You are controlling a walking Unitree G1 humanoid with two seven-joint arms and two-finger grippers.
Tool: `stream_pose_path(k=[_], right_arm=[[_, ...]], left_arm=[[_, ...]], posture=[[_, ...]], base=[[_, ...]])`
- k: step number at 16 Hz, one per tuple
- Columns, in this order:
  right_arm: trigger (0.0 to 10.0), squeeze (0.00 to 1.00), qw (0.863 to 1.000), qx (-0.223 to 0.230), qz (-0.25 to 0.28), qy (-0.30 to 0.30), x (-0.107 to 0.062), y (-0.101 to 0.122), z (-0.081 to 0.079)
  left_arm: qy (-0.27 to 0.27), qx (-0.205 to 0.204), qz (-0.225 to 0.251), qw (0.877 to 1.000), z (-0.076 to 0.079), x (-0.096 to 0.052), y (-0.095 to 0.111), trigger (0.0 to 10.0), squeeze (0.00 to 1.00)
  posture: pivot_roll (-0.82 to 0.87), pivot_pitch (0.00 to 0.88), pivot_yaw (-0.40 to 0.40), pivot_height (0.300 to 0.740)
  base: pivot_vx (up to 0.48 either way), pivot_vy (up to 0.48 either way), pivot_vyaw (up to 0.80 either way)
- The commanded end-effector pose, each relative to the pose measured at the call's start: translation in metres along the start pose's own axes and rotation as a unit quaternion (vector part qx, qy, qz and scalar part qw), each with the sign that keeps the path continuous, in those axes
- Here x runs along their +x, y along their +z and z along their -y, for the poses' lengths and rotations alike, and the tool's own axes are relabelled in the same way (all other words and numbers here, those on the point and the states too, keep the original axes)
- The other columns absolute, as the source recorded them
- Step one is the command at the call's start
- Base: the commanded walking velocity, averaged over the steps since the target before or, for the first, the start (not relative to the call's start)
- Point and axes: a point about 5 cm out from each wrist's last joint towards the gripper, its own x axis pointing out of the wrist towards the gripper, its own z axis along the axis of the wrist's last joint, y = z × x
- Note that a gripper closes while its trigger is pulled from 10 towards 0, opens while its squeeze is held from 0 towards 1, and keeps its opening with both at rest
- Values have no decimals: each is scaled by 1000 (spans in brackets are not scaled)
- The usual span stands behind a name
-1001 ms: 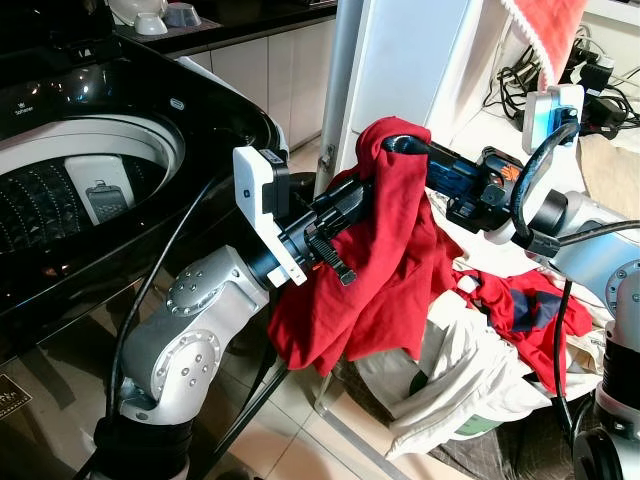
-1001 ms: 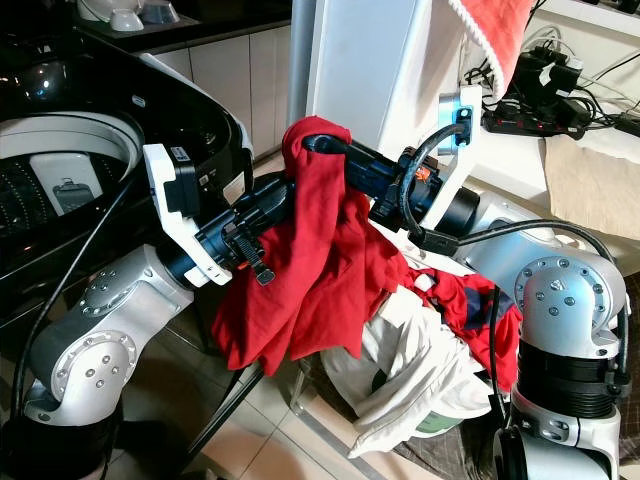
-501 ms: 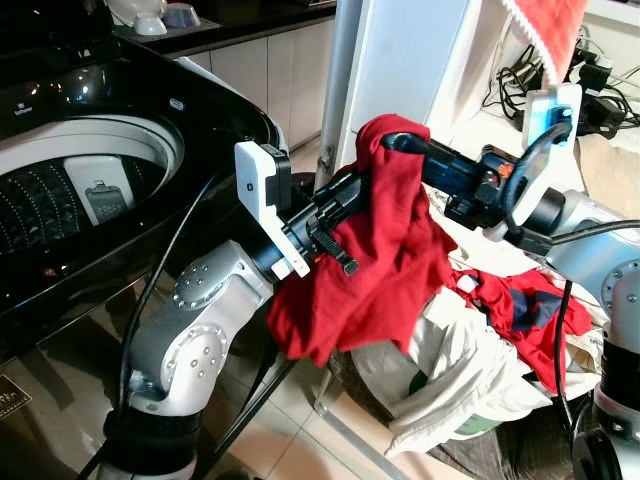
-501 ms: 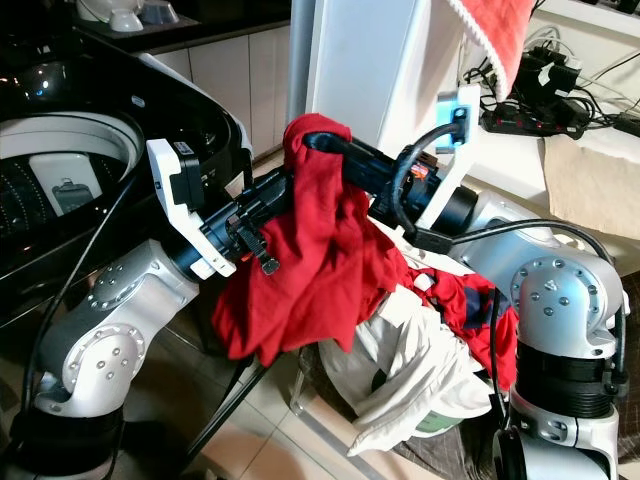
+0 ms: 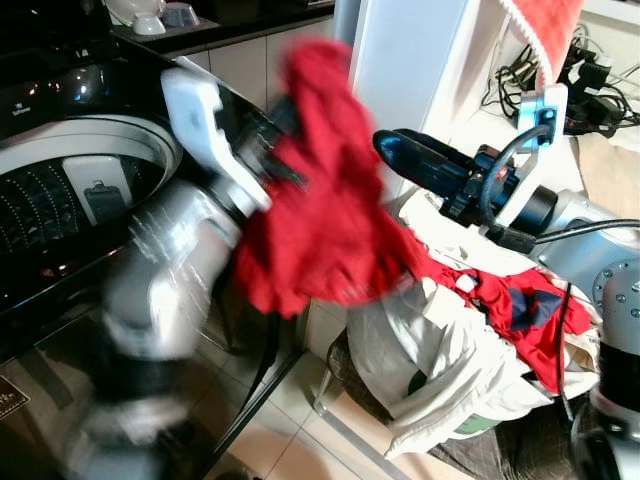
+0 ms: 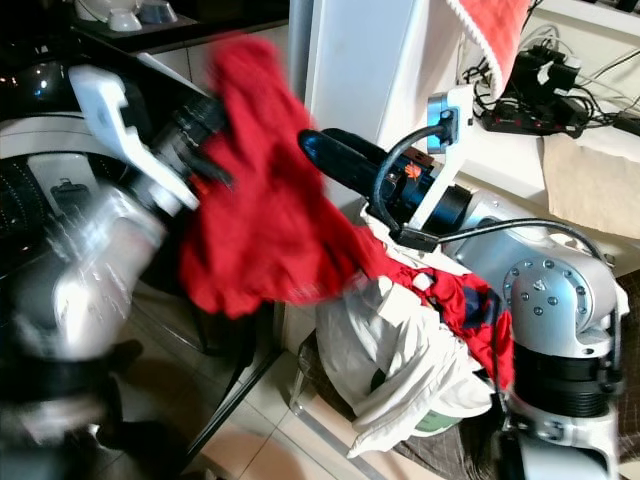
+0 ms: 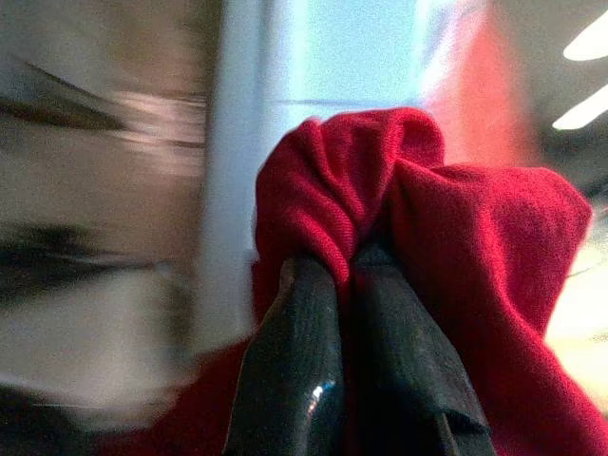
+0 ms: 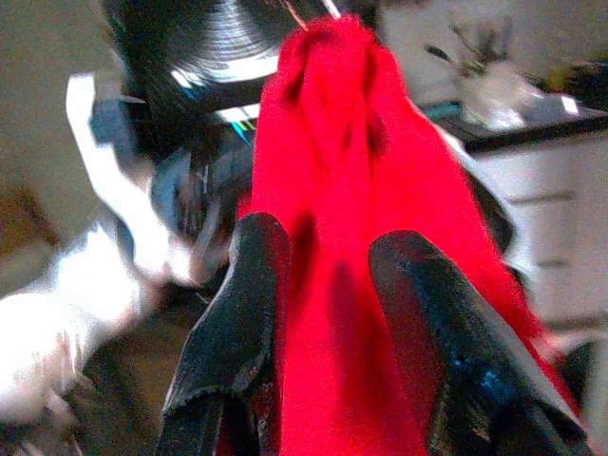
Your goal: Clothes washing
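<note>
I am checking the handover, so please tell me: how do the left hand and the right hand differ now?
The left hand is shut on the red garment; the right hand is open, holding nothing. The left hand is raised and motion-blurred; the right hand looks sharp and lower. Both have black fingers.

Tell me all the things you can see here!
red garment: one, red, held up between washer and basket by the left gripper
washer: one, black, lid open, on the robot's left
basket pile: white and red clothes heaped low on the right
red towel: one, red with white trim, hanging top right
power strip and cables: black, on the white shelf at right
bowls: white and grey, on the dark counter behind the washer
left gripper: black fingers shut on the red garment, arm blurred
right gripper: black fingers apart, by the garment, holding nothing
</note>
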Motion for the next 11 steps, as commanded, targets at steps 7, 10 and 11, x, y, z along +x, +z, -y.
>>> stream_pose_path(k=[7,10,11], right_arm=[[10000,0,997,-68,-29,5,17,-13,-21],[10000,0,997,-71,-37,1,18,-21,-25],[10000,0,996,-73,-46,2,18,-26,-27]], left_arm=[[222,471,-54,852,-99,35,34,0,0],[223,518,-67,823,-110,45,39,6980,0],[202,518,-112,824,-112,46,26,10000,0]], posture=[[-16,0,-52,740],[-27,0,-41,740],[-27,0,-41,740]], base=[[0,0,0],[0,0,0],[0,0,0]])
